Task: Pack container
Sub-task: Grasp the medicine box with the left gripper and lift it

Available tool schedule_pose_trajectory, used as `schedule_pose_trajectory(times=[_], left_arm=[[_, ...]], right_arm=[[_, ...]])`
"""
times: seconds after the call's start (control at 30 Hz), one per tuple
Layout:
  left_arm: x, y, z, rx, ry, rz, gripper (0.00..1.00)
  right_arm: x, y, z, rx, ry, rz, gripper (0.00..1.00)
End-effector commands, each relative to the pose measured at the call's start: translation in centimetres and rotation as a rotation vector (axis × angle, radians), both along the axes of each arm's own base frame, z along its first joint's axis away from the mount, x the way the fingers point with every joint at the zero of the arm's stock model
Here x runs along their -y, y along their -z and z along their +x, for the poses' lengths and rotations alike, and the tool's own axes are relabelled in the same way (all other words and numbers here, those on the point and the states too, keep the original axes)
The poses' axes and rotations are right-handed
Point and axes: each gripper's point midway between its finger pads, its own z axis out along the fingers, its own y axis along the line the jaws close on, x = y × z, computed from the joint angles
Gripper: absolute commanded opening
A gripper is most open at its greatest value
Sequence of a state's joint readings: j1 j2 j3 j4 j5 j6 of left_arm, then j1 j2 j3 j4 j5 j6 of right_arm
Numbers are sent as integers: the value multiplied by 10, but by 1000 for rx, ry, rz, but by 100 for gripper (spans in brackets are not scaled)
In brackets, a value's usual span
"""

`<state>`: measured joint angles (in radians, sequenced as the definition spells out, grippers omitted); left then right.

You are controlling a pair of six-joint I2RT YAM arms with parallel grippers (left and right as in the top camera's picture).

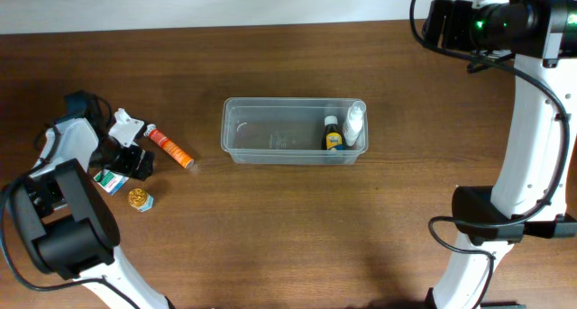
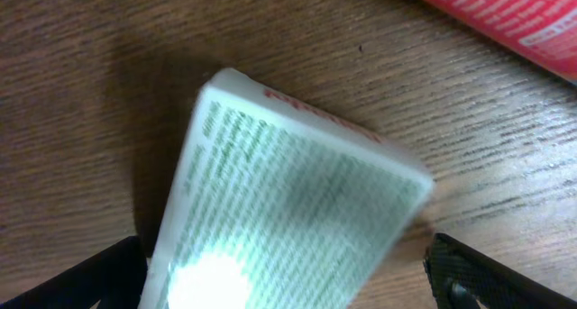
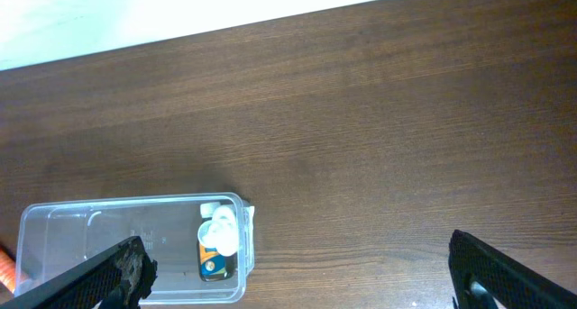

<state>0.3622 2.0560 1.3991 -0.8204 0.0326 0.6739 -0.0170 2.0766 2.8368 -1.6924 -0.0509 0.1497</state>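
The container [image 1: 293, 131] is a clear plastic tub in the middle of the table. At its right end stand a small bottle with a blue-and-yellow label [image 1: 333, 136] and a white bottle [image 1: 353, 122]. My left gripper [image 1: 123, 169] hangs low over a white-and-green box [image 2: 288, 192], open, with one fingertip on each side of the box [image 2: 469, 273]. My right gripper [image 3: 302, 282] is open and empty, held high to the right of the container [image 3: 90, 246].
An orange-red tube [image 1: 170, 149] lies between the left gripper and the container, and shows at the corner of the left wrist view [image 2: 514, 21]. A small gold-capped jar [image 1: 139, 199] sits below the box. The right arm's base [image 1: 491, 214] stands at the right.
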Motion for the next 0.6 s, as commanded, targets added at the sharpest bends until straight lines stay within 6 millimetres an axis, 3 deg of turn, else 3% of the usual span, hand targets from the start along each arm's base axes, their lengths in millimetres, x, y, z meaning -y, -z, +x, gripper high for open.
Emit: schedule_pose_trajectory(times=[0.0, 0.2, 0.37, 0.57], left_arm=[[-2, 2, -2, -15, 16, 3, 96], [2, 2, -8, -41, -19, -16, 64], [4, 2, -8, -39, -68, -30, 55], [3, -1, -4, -28, -112, -29, 54]], right_arm=[[-3, -9, -5, 21, -6, 5, 98], [-3, -9, -5, 21, -6, 5, 98], [-3, -9, -5, 21, -6, 5, 98], [-3, -9, -5, 21, -6, 5, 98]])
